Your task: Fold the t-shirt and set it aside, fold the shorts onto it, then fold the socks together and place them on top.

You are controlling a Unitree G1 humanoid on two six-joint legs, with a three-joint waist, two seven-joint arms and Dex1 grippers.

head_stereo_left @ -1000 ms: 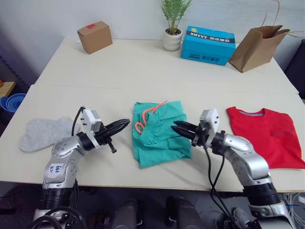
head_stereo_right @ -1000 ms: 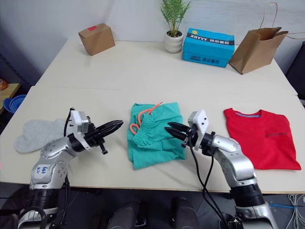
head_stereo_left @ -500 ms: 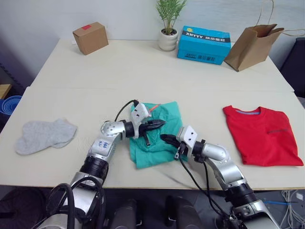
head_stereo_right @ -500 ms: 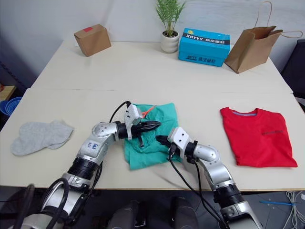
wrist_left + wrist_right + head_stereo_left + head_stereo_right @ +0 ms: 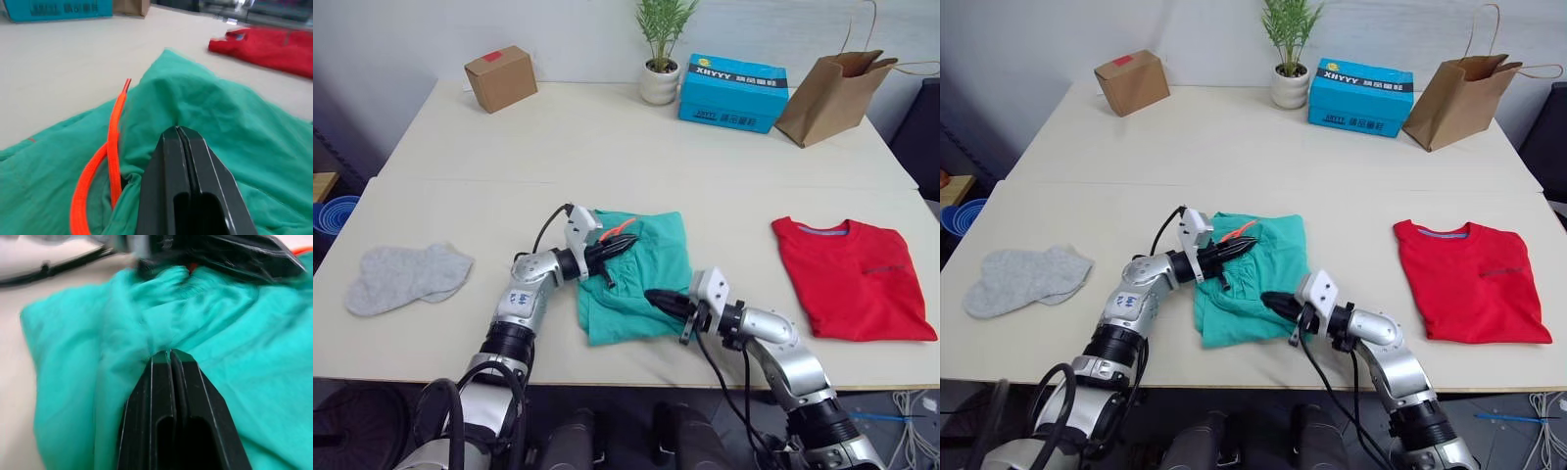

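Table (image 5: 607, 137) is carrying everything we are logging. T-shirt (image 5: 852, 279) is lying flat at the robot's right, collar toward the far edge, long axis running near to far. Shorts (image 5: 636, 279) are sitting at centre, folded into a rough rectangle, long axis near to far, orange drawstring (image 5: 105, 161) at the far-left corner. Socks (image 5: 406, 277) are lying far left, long axis left to right. We are seeing the left gripper (image 5: 181, 131) resting shut on the shorts by the drawstring, and the right gripper (image 5: 168, 353) resting shut on them near their middle.
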